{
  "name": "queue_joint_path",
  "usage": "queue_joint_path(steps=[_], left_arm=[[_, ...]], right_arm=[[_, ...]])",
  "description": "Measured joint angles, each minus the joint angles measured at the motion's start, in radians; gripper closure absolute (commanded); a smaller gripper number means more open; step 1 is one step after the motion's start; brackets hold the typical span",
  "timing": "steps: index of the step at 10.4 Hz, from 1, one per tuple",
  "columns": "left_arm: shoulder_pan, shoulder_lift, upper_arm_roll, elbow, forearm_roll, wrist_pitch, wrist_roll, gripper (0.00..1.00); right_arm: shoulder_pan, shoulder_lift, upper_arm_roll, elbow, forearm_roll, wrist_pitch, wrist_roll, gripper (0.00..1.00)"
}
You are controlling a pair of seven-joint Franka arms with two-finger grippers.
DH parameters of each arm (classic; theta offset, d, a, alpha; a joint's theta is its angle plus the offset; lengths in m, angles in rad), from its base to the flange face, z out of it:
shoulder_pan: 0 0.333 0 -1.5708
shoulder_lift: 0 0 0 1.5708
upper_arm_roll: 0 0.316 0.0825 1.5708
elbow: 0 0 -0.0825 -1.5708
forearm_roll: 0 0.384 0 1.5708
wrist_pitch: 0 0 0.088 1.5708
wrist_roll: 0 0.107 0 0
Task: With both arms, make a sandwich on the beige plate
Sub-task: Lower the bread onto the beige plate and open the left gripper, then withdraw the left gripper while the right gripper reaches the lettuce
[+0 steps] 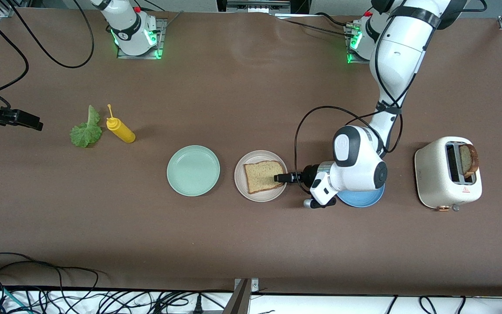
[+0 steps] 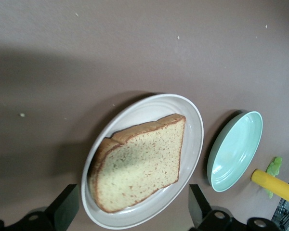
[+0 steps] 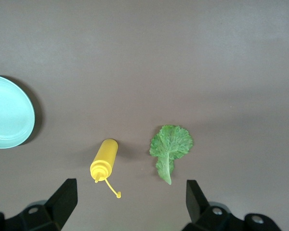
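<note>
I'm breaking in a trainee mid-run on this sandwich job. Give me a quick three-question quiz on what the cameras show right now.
1. True or false: the bread slice on the beige plate already has lettuce on it.
2. Which item lies beside the lettuce leaf? A) toaster B) yellow squeeze bottle C) blue plate
3. Fill in: the second slice stands in a slot of the ____.

Key:
1. False. The slice is bare; the left gripper is open at the plate's edge, and the right gripper is open above the lettuce and bottle.
2. B
3. toaster
</note>
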Motion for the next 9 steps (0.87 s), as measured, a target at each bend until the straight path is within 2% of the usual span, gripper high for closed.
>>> queue_joint_path(steps=[2, 4, 6, 9], left_arm=[[0.008, -0.020, 0.049, 0.014, 0.026, 0.005, 0.016, 0.00], [0.065, -0.116, 0.064, 0.002, 0.238, 0.004, 0.021, 0.00], [0.155, -0.289, 0.070, -0.056, 0.396, -0.013, 0.021, 0.00], [0.254, -0.548, 0.072, -0.199, 0.535, -0.134, 0.024, 0.00]], right_arm=[[0.001, 0.002, 0.002, -0.005, 0.001, 0.000, 0.000, 0.00], [0.001, 0.007, 0.004, -0.019, 0.001, 0.000, 0.000, 0.00], [0.001, 0.026, 0.004, -0.039, 0.002, 0.001, 0.000, 0.00], [0.000, 0.059, -0.007, -0.098, 0.000, 0.027, 0.000, 0.00]])
